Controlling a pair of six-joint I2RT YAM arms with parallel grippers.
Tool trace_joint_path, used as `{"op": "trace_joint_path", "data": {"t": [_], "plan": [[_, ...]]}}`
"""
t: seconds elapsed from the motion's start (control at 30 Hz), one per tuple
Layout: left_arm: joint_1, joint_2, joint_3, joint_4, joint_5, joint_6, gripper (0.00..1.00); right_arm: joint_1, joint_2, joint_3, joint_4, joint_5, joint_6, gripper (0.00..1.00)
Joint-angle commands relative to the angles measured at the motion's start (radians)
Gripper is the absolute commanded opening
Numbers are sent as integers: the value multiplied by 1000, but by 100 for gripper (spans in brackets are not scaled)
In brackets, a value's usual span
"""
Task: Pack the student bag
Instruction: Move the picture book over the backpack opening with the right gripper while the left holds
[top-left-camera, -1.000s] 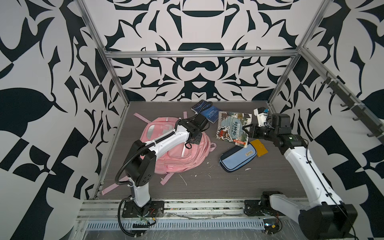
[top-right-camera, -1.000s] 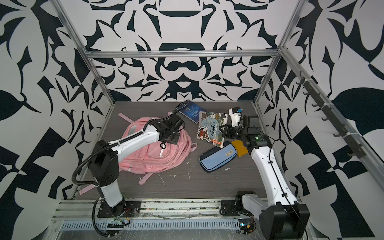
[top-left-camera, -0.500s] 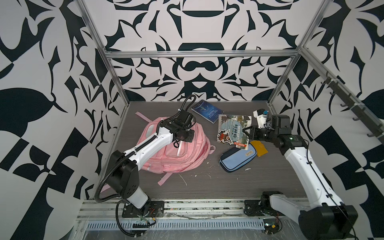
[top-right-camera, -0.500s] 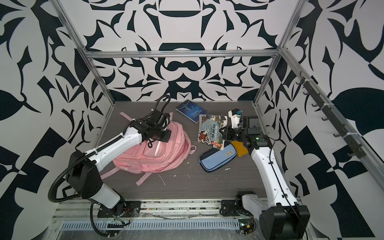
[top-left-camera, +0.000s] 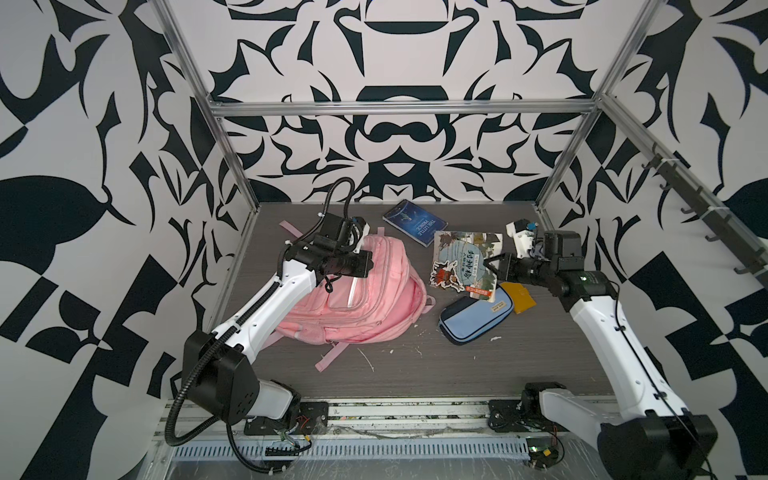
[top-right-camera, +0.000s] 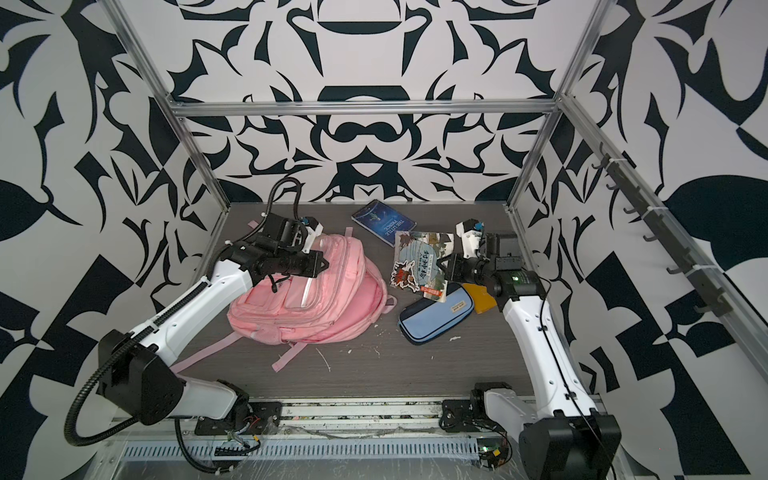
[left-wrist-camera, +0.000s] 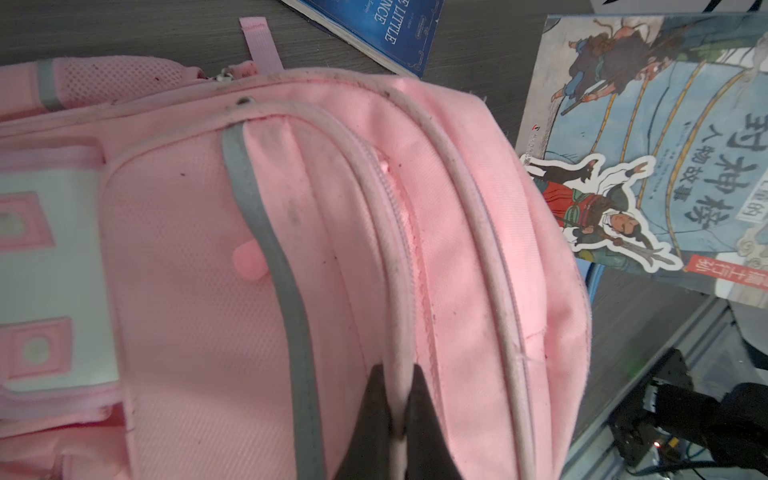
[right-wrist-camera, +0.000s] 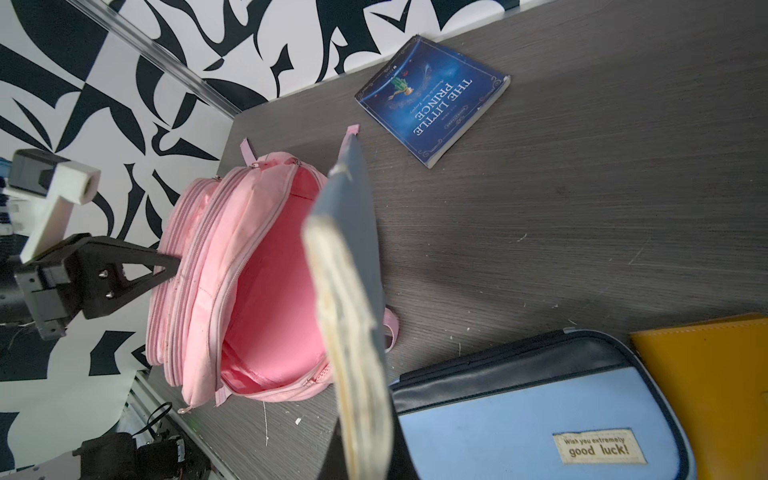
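Student bag (top-left-camera: 374, 303), the big pink fabric backpack with grey reflective strips, is lying on the left half of the dark wood-grain table (top-left-camera: 457, 374), front pockets up. From the right wrist camera I can see its main compartment (right-wrist-camera: 270, 291) gaping open toward the right, pink lining showing.

My left gripper (left-wrist-camera: 397, 368) is pinched tight on a pale piping ridge along the bag's front flap, near its far end. That's clear in the left wrist view.

My right gripper (top-left-camera: 490, 262) is clamped on the right edge of a thin illustrated paperback with a light blue cover and Chinese lettering (top-left-camera: 461, 262), just right of the bag. In the top views its near corner overlaps a light-blue and navy zip pencil case (top-left-camera: 473, 318). I can't tell if they touch.

A yellow-orange flat notebook (top-left-camera: 519, 299) sits just right of the case. A dark blue "The Little Prince" paperback (top-left-camera: 413, 222) lies flat near the far wall.
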Motion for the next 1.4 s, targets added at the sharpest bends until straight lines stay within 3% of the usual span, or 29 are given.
{"op": "trace_joint_path", "data": {"t": [0.0,0.13,0.33,0.53,0.67,1.07,1.37], "plan": [[54,-57,-21,76,126,-29,0,-2,-34,19,32,-44,8,0],[113,-90,-35,120,208,-49,0,-2,-71,-14,71,-27,52,0],[159,-117,-39,214,334,-79,0,9,-123,-105,230,-69,261,0],[162,-115,-25,266,414,-96,0,88,-123,-151,333,-54,438,0],[164,-104,-31,302,464,-115,0,141,-65,-175,406,-49,593,0],[167,-117,-80,418,532,-187,0,424,251,-103,593,15,725,0],[167,-127,-115,441,544,-212,0,495,396,-91,839,0,863,0]]}}
